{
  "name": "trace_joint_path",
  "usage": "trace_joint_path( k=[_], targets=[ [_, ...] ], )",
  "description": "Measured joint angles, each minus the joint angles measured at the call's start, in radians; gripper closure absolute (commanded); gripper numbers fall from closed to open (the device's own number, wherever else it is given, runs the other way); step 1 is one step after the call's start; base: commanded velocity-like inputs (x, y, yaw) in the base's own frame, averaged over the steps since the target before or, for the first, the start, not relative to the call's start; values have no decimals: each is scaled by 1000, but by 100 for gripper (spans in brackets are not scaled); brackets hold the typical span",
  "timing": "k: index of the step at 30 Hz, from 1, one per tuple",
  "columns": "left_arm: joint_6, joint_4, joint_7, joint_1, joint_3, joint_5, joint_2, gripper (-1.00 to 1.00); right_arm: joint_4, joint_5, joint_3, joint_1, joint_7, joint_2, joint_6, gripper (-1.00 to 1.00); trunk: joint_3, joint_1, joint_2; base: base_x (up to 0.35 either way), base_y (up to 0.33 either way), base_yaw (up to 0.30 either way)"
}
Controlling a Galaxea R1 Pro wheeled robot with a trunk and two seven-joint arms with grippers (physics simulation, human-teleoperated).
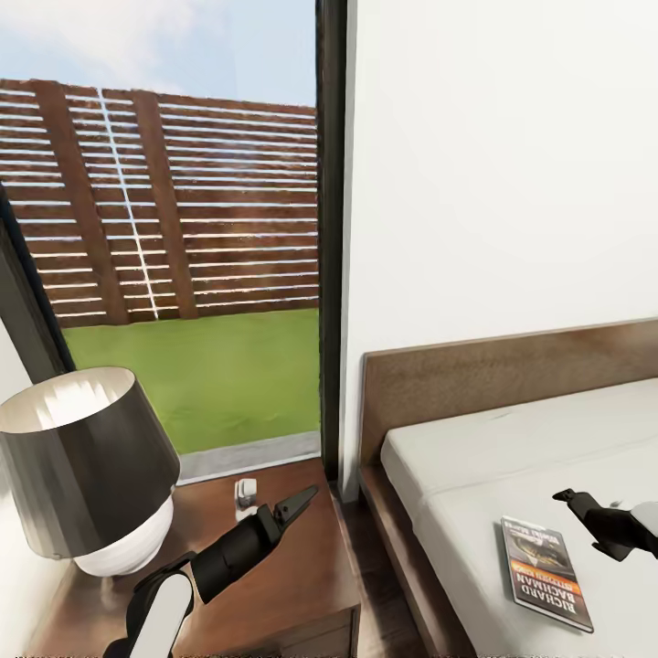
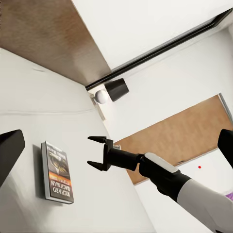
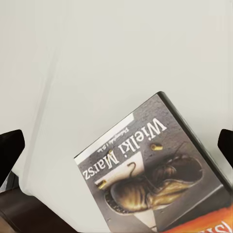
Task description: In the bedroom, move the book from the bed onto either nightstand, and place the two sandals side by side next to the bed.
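Just beside the right tool [image 1: 578, 517], on the side toward the nightstand, the book [image 1: 546, 572] lies flat on the pale mattress of the bed [image 1: 475, 512], cover up, with its orange band and white lettering at the end nearer the robot. The right tool hovers over the mattress close to the book's far corner, apart from it; the left wrist view shows this tool [image 2: 95, 151] with its two dark fingers spread wide and nothing between them. Looking along the right tool, the book [image 3: 160, 174] sits directly between the two fingertips at the picture's edges, with the words "Wielki Marsz" and a worn boot on its cover.

The left tool [image 1: 297, 505] hangs above the nightstand [image 1: 302, 585], a dark brown table beside the bed; its fingers are spread wide open and hold nothing. Behind that tool stands a lamp [image 1: 87, 461] with a dark shade and a round white base. Just ahead of the left tool's tips a small white object [image 1: 245, 494] sits on the table. Beyond it rises a tall black-framed window [image 1: 331, 228], showing grass and a slatted wooden fence [image 1: 183, 210]. A dark wooden headboard [image 1: 512, 370] runs along the white wall.
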Motion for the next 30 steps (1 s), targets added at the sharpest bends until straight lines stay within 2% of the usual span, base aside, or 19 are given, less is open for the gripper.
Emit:
trace_joint_path(
  k=[9,30],
  targets=[
    [0,0,1,0,0,1,1,-100,-4,0,0,0,0,0,0,-100,-28,35,-63,0,0,0],
    [0,0,0,0,0,1,1,-100,-1,-1,0,0,0,0,1,-100,-28,35,-63,0,0,0]
  ],
)
